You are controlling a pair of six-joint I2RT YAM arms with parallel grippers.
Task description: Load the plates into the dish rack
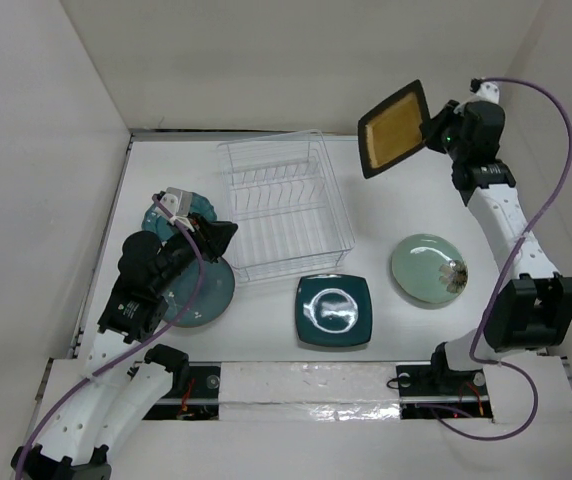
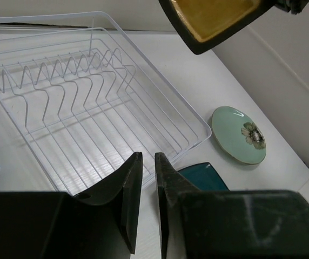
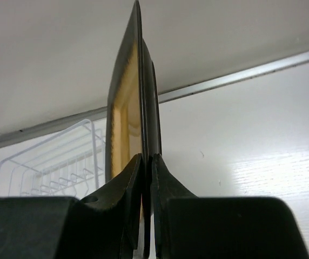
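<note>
In the upper right of the overhead view, my right gripper [image 1: 429,134] is clamped on one edge of the square black plate with the amber centre [image 1: 394,128], holding it in the air, tilted, just right of the clear dish rack [image 1: 286,225] at centre. My left gripper [image 1: 224,236], at the rack's lower left corner, has its fingers nearly together around nothing. It sits above the round grey-teal plate [image 1: 211,295], with the small scalloped teal plate [image 1: 202,209] just behind. The square dark teal plate [image 1: 334,310] and the pale green plate with its floral mark [image 1: 430,268] lie flat on the table [image 1: 386,215] at lower centre and right.
</note>
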